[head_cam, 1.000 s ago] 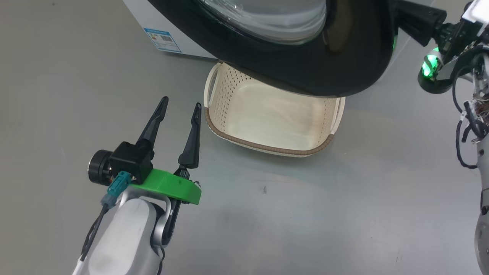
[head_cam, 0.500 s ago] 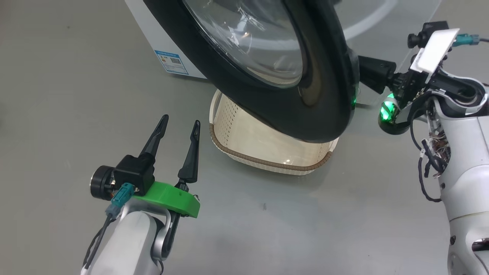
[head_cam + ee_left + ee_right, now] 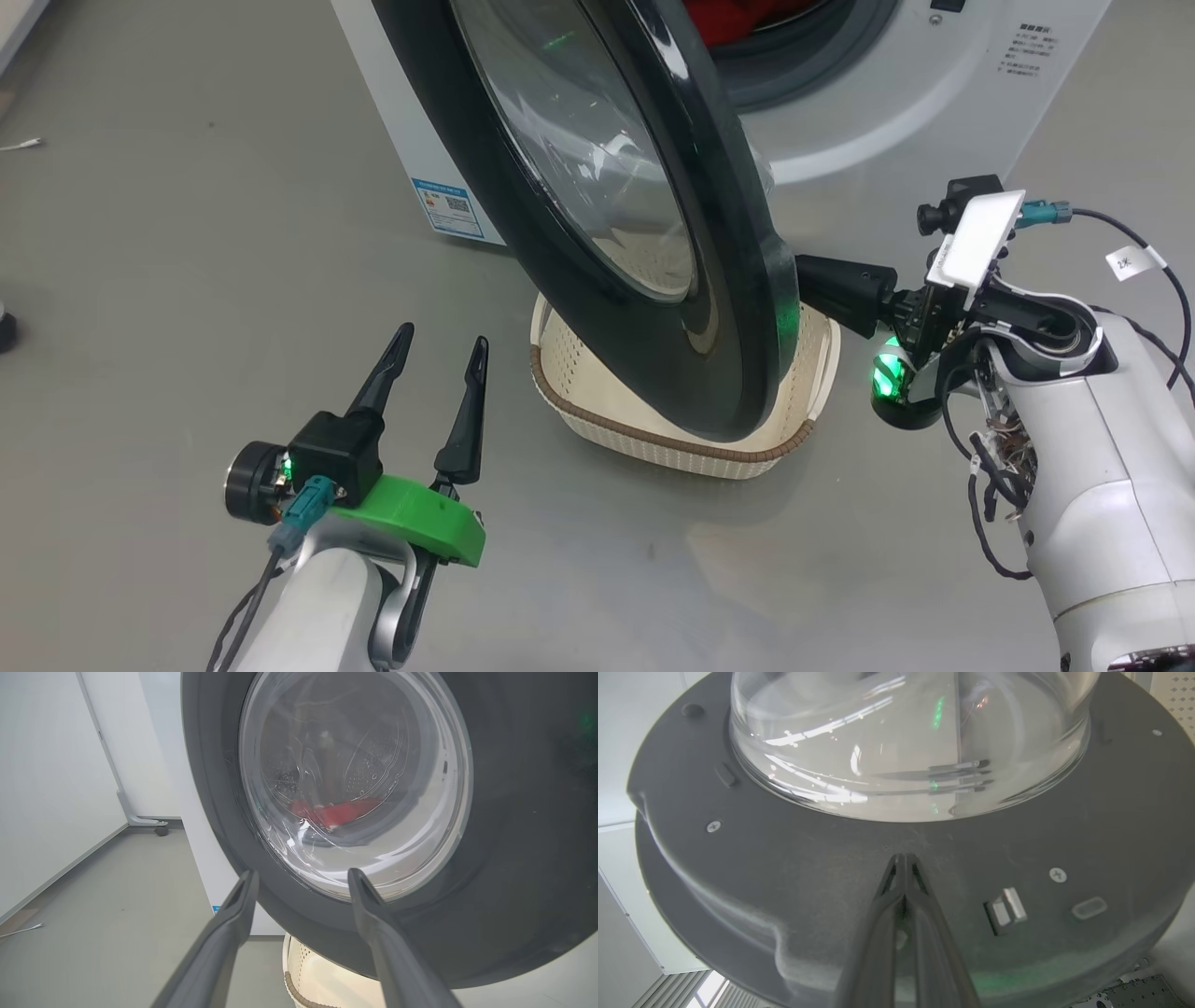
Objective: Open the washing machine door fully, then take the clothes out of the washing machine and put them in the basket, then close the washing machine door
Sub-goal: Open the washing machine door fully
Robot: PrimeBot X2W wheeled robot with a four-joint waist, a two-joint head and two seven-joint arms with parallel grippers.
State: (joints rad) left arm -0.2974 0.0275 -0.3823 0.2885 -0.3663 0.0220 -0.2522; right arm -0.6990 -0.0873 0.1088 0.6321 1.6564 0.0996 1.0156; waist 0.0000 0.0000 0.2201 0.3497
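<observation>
Nearest, at left, left gripper [image 3: 443, 334] hung spread wide, empty. Beyond it basket [image 3: 672, 448] sat half covered by swung-out washing machine door [image 3: 747, 327]. At right, right gripper [image 3: 903, 858] was pinched closed, empty, tips against door's inner face per right wrist view; head view had door covering them. Farthest, clothes [image 3: 738, 19] lay inside washing machine [image 3: 896, 121].

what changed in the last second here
The head camera shifted, yet the round glossy black door has swung wider toward the robot's left, the shut right gripper at its inner face; red clothes now show behind it. The open left gripper moved slightly; the cream plastic basket stayed put.
</observation>
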